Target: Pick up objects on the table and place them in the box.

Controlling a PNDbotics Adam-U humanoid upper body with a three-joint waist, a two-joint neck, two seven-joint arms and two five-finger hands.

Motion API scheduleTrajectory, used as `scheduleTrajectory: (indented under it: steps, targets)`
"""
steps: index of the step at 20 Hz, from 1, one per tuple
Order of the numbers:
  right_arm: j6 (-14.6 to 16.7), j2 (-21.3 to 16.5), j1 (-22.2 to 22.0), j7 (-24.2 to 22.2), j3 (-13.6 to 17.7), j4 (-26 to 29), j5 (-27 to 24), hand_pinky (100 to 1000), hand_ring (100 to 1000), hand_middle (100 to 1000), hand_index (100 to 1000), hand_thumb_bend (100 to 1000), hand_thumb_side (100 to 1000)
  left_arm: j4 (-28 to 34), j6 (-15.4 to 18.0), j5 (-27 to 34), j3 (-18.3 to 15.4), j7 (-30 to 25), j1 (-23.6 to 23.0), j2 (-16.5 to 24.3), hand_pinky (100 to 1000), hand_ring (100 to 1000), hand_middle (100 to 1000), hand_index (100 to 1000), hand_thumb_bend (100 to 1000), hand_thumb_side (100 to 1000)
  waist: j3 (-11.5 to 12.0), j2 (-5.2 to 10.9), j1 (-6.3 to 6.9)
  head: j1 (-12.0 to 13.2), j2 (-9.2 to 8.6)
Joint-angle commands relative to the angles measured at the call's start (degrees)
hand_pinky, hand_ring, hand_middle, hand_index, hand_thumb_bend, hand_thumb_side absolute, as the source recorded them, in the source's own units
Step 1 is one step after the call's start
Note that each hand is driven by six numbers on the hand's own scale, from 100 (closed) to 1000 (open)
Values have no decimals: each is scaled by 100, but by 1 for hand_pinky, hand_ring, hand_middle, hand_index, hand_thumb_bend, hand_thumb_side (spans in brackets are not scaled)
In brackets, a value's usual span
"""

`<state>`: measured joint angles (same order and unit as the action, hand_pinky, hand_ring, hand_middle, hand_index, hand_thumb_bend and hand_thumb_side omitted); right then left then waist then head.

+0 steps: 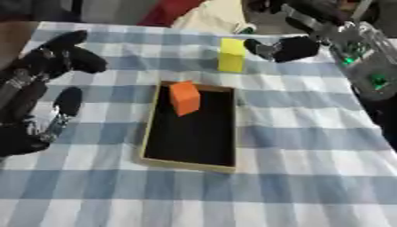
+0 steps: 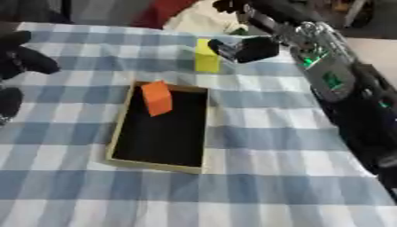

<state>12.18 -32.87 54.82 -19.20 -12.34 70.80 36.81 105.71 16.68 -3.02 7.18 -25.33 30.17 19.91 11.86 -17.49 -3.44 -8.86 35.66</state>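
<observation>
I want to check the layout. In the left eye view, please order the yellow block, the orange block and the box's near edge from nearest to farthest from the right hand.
1. Yellow block: just left of the right hand.
2. Orange block: at the box's far end.
3. Near edge of the box: toward the robot.

checked cloth tablecloth (image 1: 310, 146), matt black-lined box (image 1: 194, 128)

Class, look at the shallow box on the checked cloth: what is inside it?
Inside the box one orange block sits at the far end, tilted. The remaining floor shows black and bare. The patch of floor beneath the block is covered, so it cannot be seen.
</observation>
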Motion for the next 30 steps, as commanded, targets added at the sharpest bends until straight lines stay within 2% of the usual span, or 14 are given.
scheduleTrajectory:
  steps: [1, 8, 15, 21, 25, 28, 29, 30]
  targets:
    - [132, 125, 268, -74, 148, -450, 465, 880, 924, 886, 975, 364, 620, 120, -47, 55, -11, -110, 33, -37, 787, 758, 716, 997, 100, 653, 34, 104, 13, -77, -97]
    - [139, 552, 609, 81, 429, -1297, 1152, 886, 931, 884, 973, 334, 610, 167, -107, 134, 48, -241, 26, -172, 787, 757, 714, 999, 100, 664, 193, 96, -8, -211, -156]
    - [47, 791, 716, 380, 669, -1931, 1465, 887, 924, 878, 967, 317, 633, 211, -127, 162, 39, -277, 19, -217, 788, 756, 707, 999, 100, 669, 295, 59, 5, -274, -175]
    - [11, 823, 679, 501, 751, -2202, 1538, 887, 913, 863, 960, 295, 645, 219, -154, 159, 36, -313, -11, -231, 788, 756, 706, 1000, 100, 682, 340, 17, 7, -282, -209]
    - [6, 829, 654, 570, 778, -2271, 1541, 876, 868, 760, 940, 256, 617, 213, -168, 146, 28, -327, -26, -244, 788, 756, 706, 1000, 100, 686, 342, 6, 11, -280, -217]
    - [13, 820, 632, 623, 776, -2279, 1533, 870, 849, 705, 931, 209, 544, 211, -173, 140, 25, -325, -37, -240, 788, 756, 706, 1000, 100, 689, 343, 7, 14, -281, -227]
    - [13, 817, 625, 626, 773, -2287, 1540, 870, 848, 712, 932, 198, 521, 209, -174, 136, 23, -324, -41, -240, 788, 756, 706, 1000, 100, 689, 343, 10, 14, -287, -235]
    - [11, 815, 620, 631, 773, -2292, 1549, 872, 853, 752, 937, 200, 541, 207, -177, 135, 21, -321, -43, -241, 788, 756, 706, 1000, 100, 690, 342, 11, 14, -289, -241]
